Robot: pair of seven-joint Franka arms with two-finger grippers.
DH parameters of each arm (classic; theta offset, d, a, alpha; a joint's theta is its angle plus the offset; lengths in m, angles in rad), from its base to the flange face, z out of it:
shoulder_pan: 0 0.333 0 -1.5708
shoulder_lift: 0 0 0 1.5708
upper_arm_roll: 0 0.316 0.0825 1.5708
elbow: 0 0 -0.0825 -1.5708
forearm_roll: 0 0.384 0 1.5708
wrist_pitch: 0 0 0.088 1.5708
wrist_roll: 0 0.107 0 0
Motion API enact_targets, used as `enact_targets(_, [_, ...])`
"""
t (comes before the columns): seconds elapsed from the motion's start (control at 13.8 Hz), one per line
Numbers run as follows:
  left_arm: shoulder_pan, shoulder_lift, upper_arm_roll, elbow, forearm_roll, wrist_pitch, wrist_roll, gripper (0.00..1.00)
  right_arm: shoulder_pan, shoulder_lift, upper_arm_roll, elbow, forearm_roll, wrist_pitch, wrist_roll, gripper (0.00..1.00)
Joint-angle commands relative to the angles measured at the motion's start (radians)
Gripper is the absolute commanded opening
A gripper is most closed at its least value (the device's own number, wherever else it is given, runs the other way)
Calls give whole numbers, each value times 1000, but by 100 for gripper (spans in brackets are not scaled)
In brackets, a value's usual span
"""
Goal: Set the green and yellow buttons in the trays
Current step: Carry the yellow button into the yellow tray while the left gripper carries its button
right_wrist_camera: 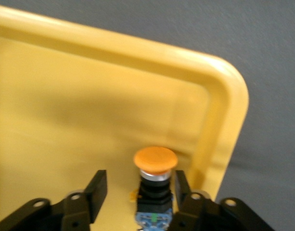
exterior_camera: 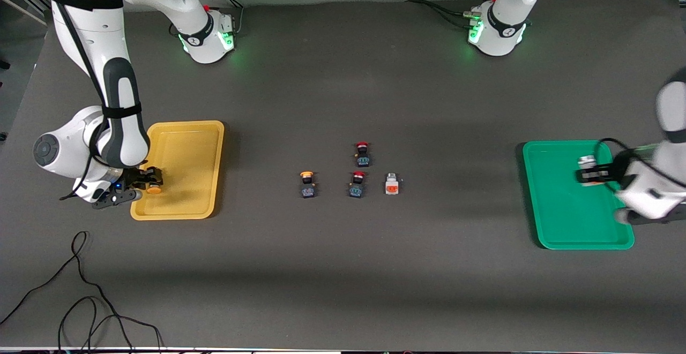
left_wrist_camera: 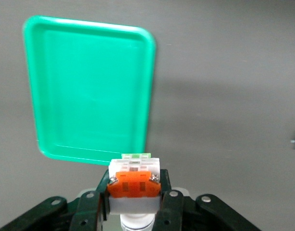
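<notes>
- Right wrist view: the right end effector (right_wrist_camera: pixel 138 192) is spread around a yellow-capped button (right_wrist_camera: pixel 154 185) in the yellow tray (right_wrist_camera: pixel 90 96), one finger apart from it.
- The left end effector (left_wrist_camera: pixel 134 202) pinches a white button (left_wrist_camera: pixel 134 183) over the green tray (exterior_camera: pixel 568 215).
- On the surface (exterior_camera: pixel 343 268) between the trays: one yellow-capped button (exterior_camera: pixel 307 183), one white button (exterior_camera: pixel 392 184), two red-capped switches (exterior_camera: pixel 362 153).

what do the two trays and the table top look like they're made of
Yellow tray: likely moulded plastic, smooth and slightly glossy, with rounded corners and a soft sheen. Green tray: apparently the same plastic, reflecting faintly in the left wrist view. Table top: dark grey and matte, no glare; possibly a mat or cloth.
</notes>
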Motion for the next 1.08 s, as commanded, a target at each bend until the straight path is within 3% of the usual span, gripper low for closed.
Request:
enact_targets(0.0, [70,0,-14,-56,1,43,48,0,43,-39,-56,98,-58,-160,89,100])
enact_targets(0.22, [126,-3,-14,-166,1,155,136,0,143,-62,-123,272,-207,-385,282,100])
enact_targets(0.43, [181,-3,-14,-314,1,345,251,0,173,-61,-116,437,-228,-571,412,100])
enact_targets(0.65, [235,0,-14,-450,1,540,302,0,304,-55,-113,473,-218,-593,617,100])
enact_targets(0.79, [246,14,-14,-524,2,673,304,0,410,-41,-97,482,-167,-564,786,100])
enact_targets(1.01, [279,60,-14,-556,2,801,360,0,534,8,-35,524,-103,-484,984,100])
